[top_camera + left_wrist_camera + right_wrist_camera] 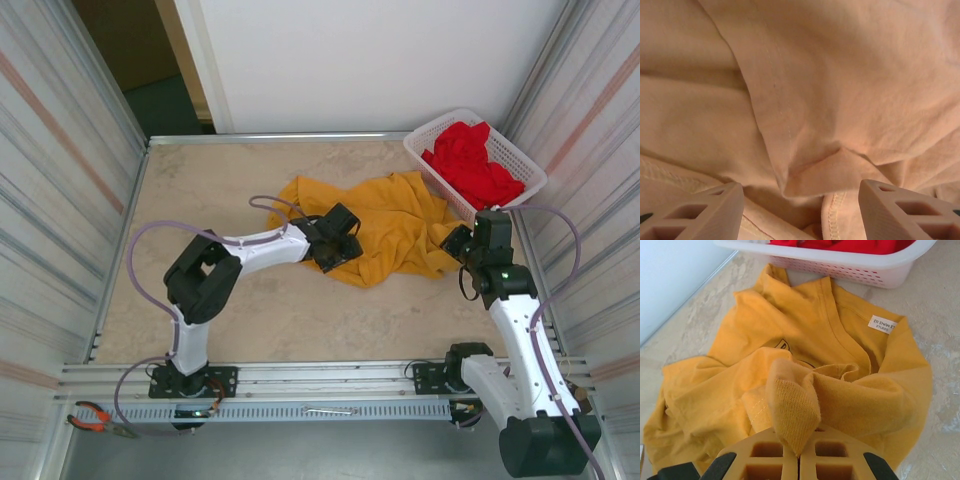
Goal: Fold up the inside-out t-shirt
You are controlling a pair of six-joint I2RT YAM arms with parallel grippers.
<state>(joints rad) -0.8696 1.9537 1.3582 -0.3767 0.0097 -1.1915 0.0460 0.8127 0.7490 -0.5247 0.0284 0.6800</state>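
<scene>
The inside-out t-shirt (pixel 400 225), mustard yellow, lies crumpled on the table's middle right, its right part next to the basket. My left gripper (pixel 335 245) hovers low over its left part. In the left wrist view the left gripper (pixel 801 210) is open, fingers wide apart, with a raised fold and a stitched hem of the t-shirt (pixel 840 90) between and below them. My right gripper (pixel 799 452) is shut on a pinched fold of the t-shirt (pixel 740 370); a white neck tag (pixel 882 324) shows beyond. From above, the right gripper (pixel 455 240) sits at the shirt's right edge.
A white plastic basket (pixel 430 140) holding a bright red garment (pixel 470 160) stands at the back right corner, touching the shirt; its wall (pixel 855 267) is close ahead in the right wrist view. Side walls enclose the table. Pliers (pixel 95 418) lie on the front rail.
</scene>
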